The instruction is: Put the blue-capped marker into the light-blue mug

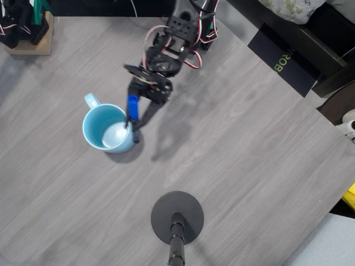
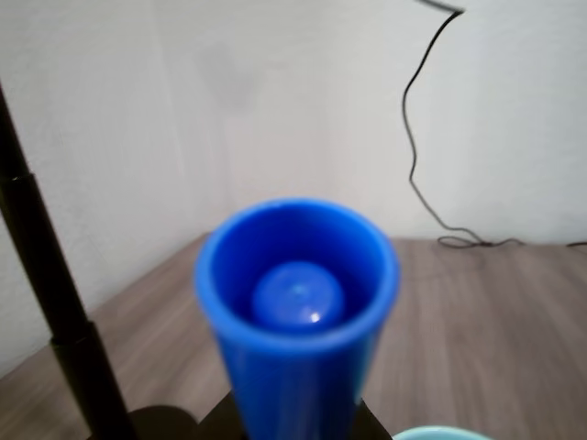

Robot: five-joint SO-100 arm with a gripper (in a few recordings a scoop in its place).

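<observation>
Overhead view has the gripper (image 1: 133, 108) poised just beyond the rim of the light-blue mug (image 1: 95, 128), on the side away from the handle, its fingers closed around the blue-capped marker (image 1: 132, 105). The marker hangs cap-up from the fingers, its black barrel slanting down toward the mug's opening, and the lower tip appears to sit at or just inside the rim; whether it touches the ceramic cannot be told. Holding it near-upright like this makes sense: a long thin pen goes through a round opening most easily end first, and the cap gives the fingers a firm, wide place to grip.

Wrist view looks almost straight down the length of the marker, so its bright blue cap (image 2: 296, 302) sits right in front of the lens, with a sliver of the mug's pale rim (image 2: 438, 433) showing just below and to the right. That offset suggests the marker is not yet centred over the cup.

Judging from this, the carry is nearly done. What remains is a small shift toward the mug's middle before letting go, otherwise the barrel could catch the rim and tip outward onto the grey table (image 1: 238, 160).
</observation>
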